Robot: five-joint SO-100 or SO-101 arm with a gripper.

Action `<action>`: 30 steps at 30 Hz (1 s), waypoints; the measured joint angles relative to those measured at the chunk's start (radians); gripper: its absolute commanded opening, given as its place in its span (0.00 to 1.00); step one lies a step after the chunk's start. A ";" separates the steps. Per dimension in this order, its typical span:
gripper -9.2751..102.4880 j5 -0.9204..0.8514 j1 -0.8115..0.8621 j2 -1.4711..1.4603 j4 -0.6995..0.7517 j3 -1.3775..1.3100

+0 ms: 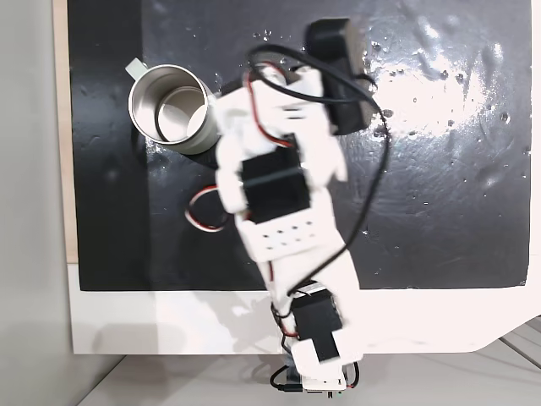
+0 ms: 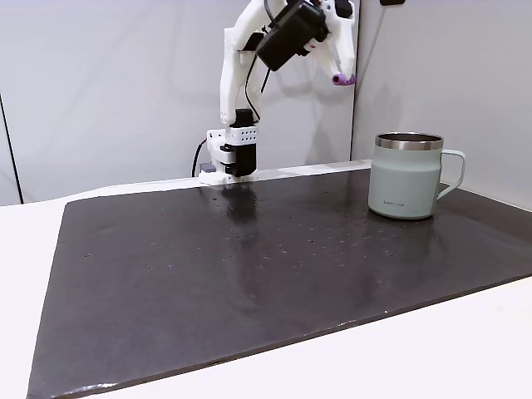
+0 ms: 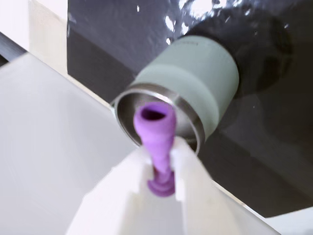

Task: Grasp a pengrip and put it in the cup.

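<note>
On my wrist view the gripper (image 3: 159, 161) is clamped on the pengrip (image 3: 156, 132), its two white fingers (image 3: 188, 169) pinching the purple tube low on its shaft, with the flared open end pointing up toward 12 o'clock. That end sits right over the mouth of the cup (image 3: 205, 78), which lies toward 1 o'clock of the gripper; I can see the steel rim and pale grey-green wall.

In a fixed view from the side, the gripper (image 2: 342, 71) hangs high in the air, a purple tip (image 2: 343, 80) showing at its end, and the cup (image 2: 407, 179) stands upright on the dark mat (image 2: 208, 274) at about 5 o'clock below it, handle to the right.

In a fixed view from above, the cup (image 1: 169, 106) sits at 10 o'clock of the white arm (image 1: 283, 194), which reaches up beside it.
</note>
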 measured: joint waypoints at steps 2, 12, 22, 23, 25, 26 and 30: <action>0.08 0.017 -0.041 -0.041 0.000 -0.026; 0.08 0.061 -0.196 -0.258 0.002 -0.196; 0.09 0.061 -0.236 -0.362 0.002 -0.319; 0.12 0.061 -0.238 -0.362 0.002 -0.319; 0.22 0.061 -0.238 -0.362 0.002 -0.319; 0.28 0.061 -0.238 -0.362 0.002 -0.319; 0.41 0.061 -0.232 -0.362 0.002 -0.319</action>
